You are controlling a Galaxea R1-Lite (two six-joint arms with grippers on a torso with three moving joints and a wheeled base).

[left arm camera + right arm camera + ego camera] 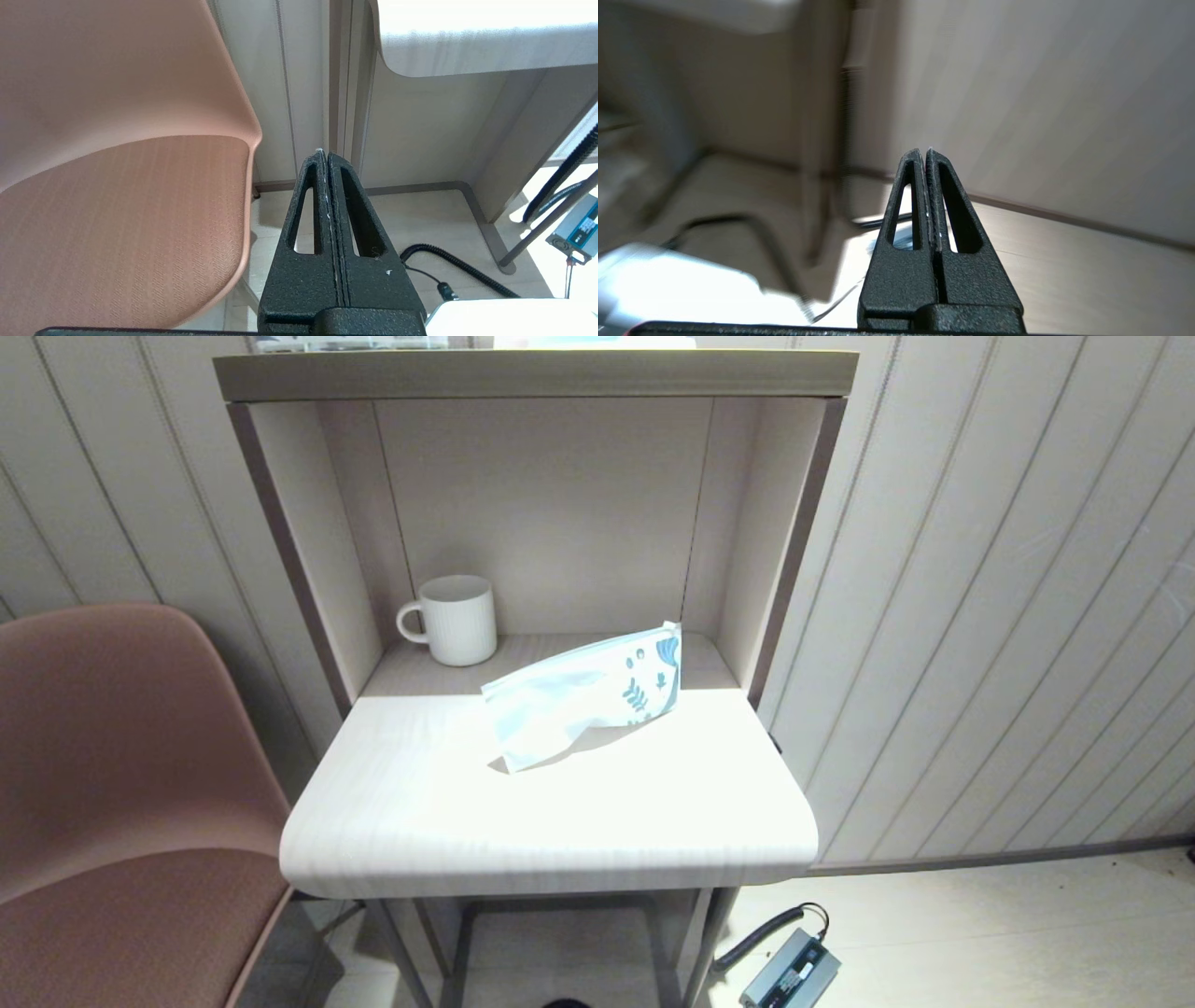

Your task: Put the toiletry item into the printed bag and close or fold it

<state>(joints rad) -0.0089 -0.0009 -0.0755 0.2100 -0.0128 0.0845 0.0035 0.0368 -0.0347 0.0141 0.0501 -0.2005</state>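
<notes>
Both tools (325, 154) (927, 151) pressed together, low off desk; printed bag (583, 695) lies diagonal, leaf-print end toward back-right

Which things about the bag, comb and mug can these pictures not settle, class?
- Comb: in no view; whether it lies inside the bag cannot be told, as the bag's wall is opaque.
- Bag's zip edge: head view, too small to judge sealed or open.
- Mug: head view, its inside is hidden by its rim.
- Right wrist view: the floor is blurred.
</notes>
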